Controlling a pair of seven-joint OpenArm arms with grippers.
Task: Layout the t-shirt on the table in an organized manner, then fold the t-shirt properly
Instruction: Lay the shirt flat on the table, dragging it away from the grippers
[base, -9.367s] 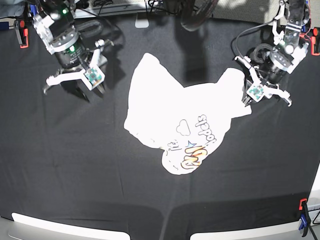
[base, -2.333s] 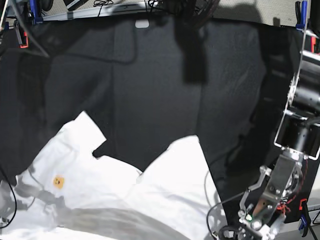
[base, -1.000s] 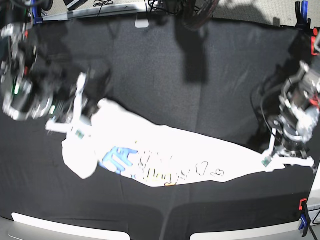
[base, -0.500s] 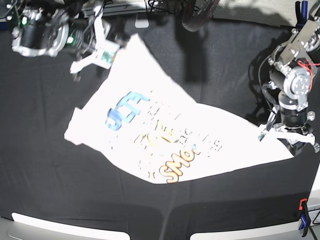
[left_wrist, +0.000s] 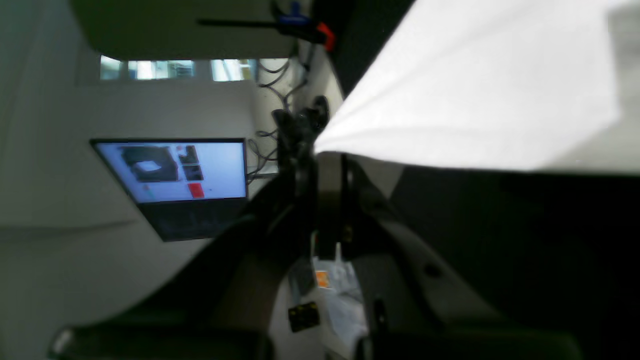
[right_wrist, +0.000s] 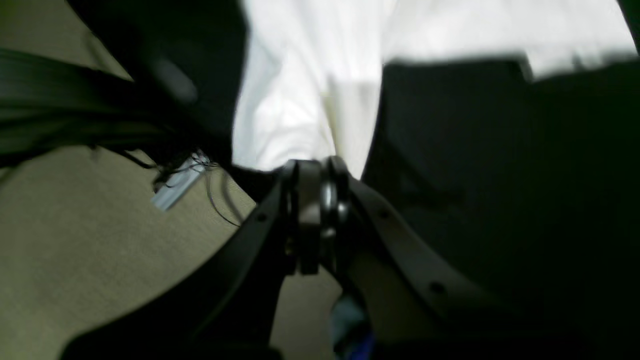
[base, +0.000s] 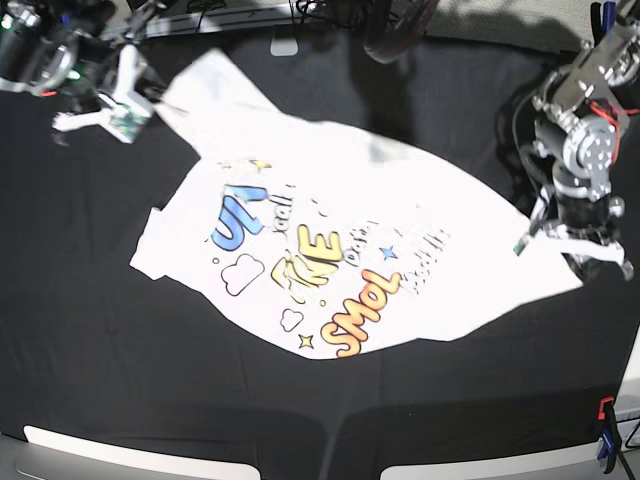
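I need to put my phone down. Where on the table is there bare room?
Bare black table lies along the near edge, below the t-shirt, and in the near left corner. The far middle is also bare. It is crowded at the far left by the right pincer and at the right by the left pincer.

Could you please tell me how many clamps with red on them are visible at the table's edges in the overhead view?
1: a red and blue clamp at the near right edge of the black cloth table. Others may be hidden behind the arms.
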